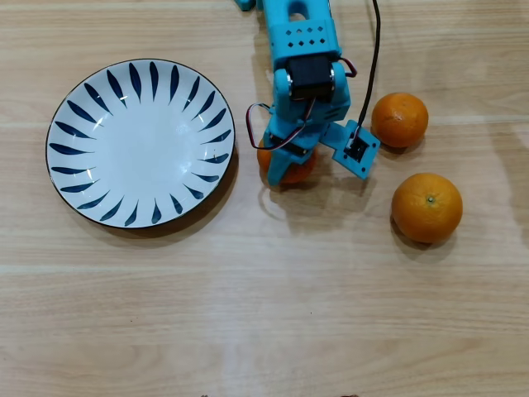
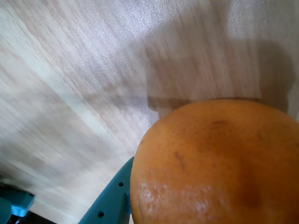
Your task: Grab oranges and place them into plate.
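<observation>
Beside the round white plate with blue petal strokes [image 1: 140, 142], which holds nothing yet, the blue gripper [image 1: 288, 165] hugs one round orange fruit [image 1: 287, 169] tight. Two more oranges [image 1: 400, 119] [image 1: 426, 207] wait on the wooden table [image 1: 264, 314].

A turquoise plastic arm [image 1: 302, 58] is being shown, dotted with small holes, with black servos, a black cable [image 1: 374, 58] and thin red-and-white wires [image 1: 263, 132].

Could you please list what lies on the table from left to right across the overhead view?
The plate → the orange in the gripper → the upper free orange → the lower free orange, a little farther right.
</observation>
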Available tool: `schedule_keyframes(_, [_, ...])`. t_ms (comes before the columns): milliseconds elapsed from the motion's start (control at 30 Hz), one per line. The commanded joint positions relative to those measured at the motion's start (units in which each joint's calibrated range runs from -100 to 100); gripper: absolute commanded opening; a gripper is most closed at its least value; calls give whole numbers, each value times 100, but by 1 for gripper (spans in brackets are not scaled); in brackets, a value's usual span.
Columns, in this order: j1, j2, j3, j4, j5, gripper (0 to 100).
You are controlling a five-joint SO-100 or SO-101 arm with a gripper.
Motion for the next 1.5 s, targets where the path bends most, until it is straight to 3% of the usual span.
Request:
schedule_keyframes(0, [58, -211, -323, 20, -15, 29])
schedule_keyframes(367, [751, -1986, -1228, 1223, 116, 33])
schedule_keyframes(600, [1888, -2941, -133, 1197, 200, 33])
schedule_keyframes(833, [3138, -3499, 1832, 209, 247, 34])
schedule_keyframes(1033, [3509, -3567, 2946, -616, 247, 34])
schedule_keyframes(1267, [3574, -3516, 3272, -865, 205, 34])
schedule_keyframes(1467, [3557, -3516, 3272, -857, 200, 53])
